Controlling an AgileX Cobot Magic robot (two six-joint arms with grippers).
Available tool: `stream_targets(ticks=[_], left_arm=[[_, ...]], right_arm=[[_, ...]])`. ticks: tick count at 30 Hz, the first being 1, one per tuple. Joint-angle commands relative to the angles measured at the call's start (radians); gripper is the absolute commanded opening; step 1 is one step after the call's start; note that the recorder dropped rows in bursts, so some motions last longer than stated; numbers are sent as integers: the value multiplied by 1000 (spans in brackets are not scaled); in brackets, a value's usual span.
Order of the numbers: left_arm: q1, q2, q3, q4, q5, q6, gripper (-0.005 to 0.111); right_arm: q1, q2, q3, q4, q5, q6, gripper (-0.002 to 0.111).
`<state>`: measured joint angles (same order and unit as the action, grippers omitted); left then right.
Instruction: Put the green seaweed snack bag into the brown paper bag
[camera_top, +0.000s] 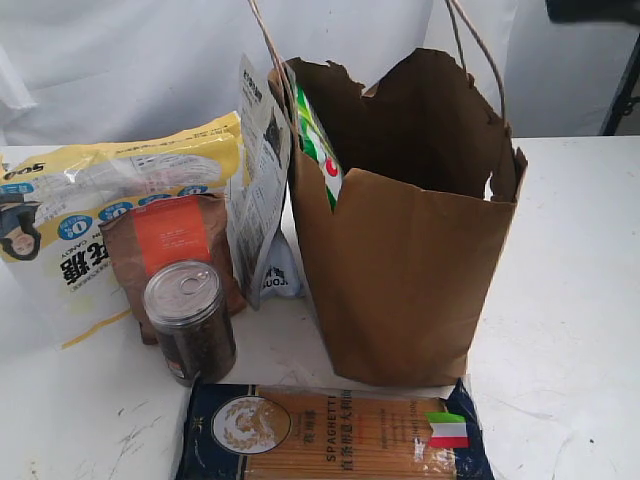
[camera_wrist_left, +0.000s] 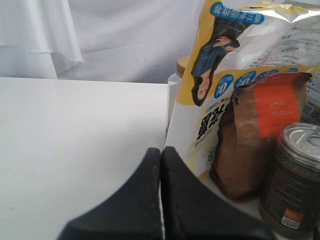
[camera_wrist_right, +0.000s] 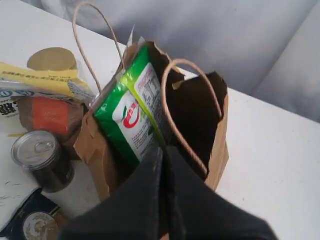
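Observation:
The green seaweed snack bag (camera_top: 318, 150) stands inside the brown paper bag (camera_top: 400, 270), leaning on the bag's left wall with its top corner poking above the torn rim. From the right wrist view the snack bag (camera_wrist_right: 132, 117) shows its red arc logo within the paper bag (camera_wrist_right: 220, 145). My right gripper (camera_wrist_right: 163, 149) hovers above the bag's mouth, shut with nothing between its fingers; part of it shows at the top right edge of the exterior view. My left gripper (camera_wrist_left: 161, 150) is shut and empty, low over the white table left of the yellow candy bag.
Left of the paper bag are a yellow-and-white candy bag (camera_top: 100, 190), a small brown pouch with an orange label (camera_top: 170, 245), a dark can (camera_top: 190, 320) and a grey-white pouch (camera_top: 262, 170). A spaghetti packet (camera_top: 330, 435) lies in front. A gold-lidded jar (camera_wrist_right: 51, 58) stands behind.

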<state>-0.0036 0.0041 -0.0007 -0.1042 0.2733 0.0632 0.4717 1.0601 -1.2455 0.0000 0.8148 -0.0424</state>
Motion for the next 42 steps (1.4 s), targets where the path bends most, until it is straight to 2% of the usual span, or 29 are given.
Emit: stream_targets(ticks=[1,5,8,9,11,14,16,19,23,26,33,42], left_arm=[[-2,-4,1,-12,-8,-2,0],[-2,-4,1,-12,-8,-2,0],[-2,-4,1,-12,-8,-2,0],[-2,-4,1,-12,-8,-2,0],[-2,-4,1,-12,-8,-2,0],[-2,-4,1,-12,-8,-2,0],[-2,-4,1,-12,-8,-2,0],[-2,-4,1,-12,-8,-2,0],[-2,-4,1,-12,-8,-2,0],[-2,-4,1,-12,-8,-2,0],[-2,-4,1,-12,-8,-2,0],[-2,-4,1,-12,-8,-2,0]], right_arm=[[-6,-139,240,0,-88,86,0],[-6,-179,367,-159,-152,277,0],[-30,-250,530,-306,-384,329,0],[-63,-299,603,-312,-485,327,0],[-215,-472,809,-299,-753,327,0],[-336,-631,984,-299,-856,328,0],[-403,-782,1106,-299,-856,330,0],[-417,-904,1184,-299,-824,330,0],[-417,-1010,1226,-284,-688,330,0],[-417,-1015,1244,-232,-638,300,0],[-475,-1015,1246,12,-524,50,0],[-511,-1035,1246,7,-502,42,0]])
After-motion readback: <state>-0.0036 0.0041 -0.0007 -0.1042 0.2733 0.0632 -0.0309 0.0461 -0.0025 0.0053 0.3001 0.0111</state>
